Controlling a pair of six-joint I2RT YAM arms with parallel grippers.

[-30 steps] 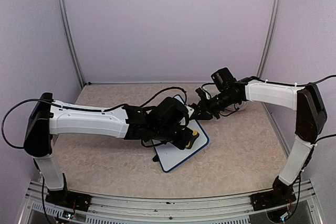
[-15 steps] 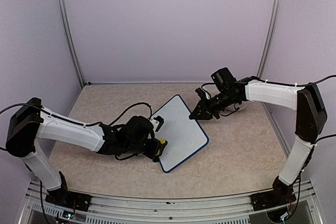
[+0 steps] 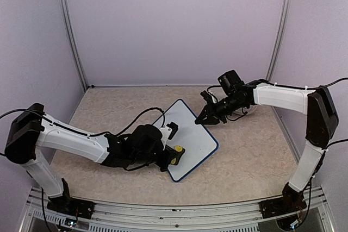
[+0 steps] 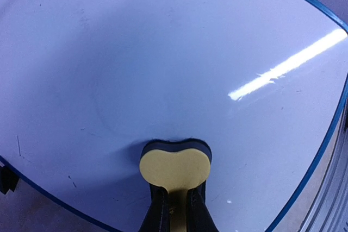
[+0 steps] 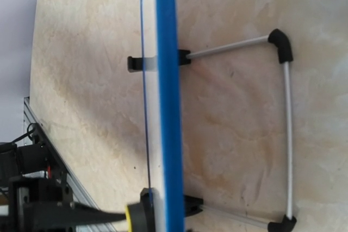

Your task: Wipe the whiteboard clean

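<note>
One whiteboard [image 3: 198,137], one yellow eraser [image 4: 174,169], two pincers: left pincer [image 4: 174,213], right pincer [image 3: 202,118].

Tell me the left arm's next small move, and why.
Probably slide the eraser left in its wrist view, toward the faint dark specks by the whiteboard's blue rim; the rest has faint marks too, and the left gripper holds it against the surface.

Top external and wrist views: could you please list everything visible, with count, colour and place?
whiteboard: 1, white, blue rim, table centre
eraser: 1, yellow with dark pad, on the whiteboard's near part
wire stand: 1, silver, black corners, joined to the whiteboard's black clips
table: 1, beige marbled, beneath everything
walls: 3, lilac, around the table
left gripper: 1, black, jaws shut on the eraser
right gripper: 1, black, jaws shut, at the whiteboard's far right rim
</note>
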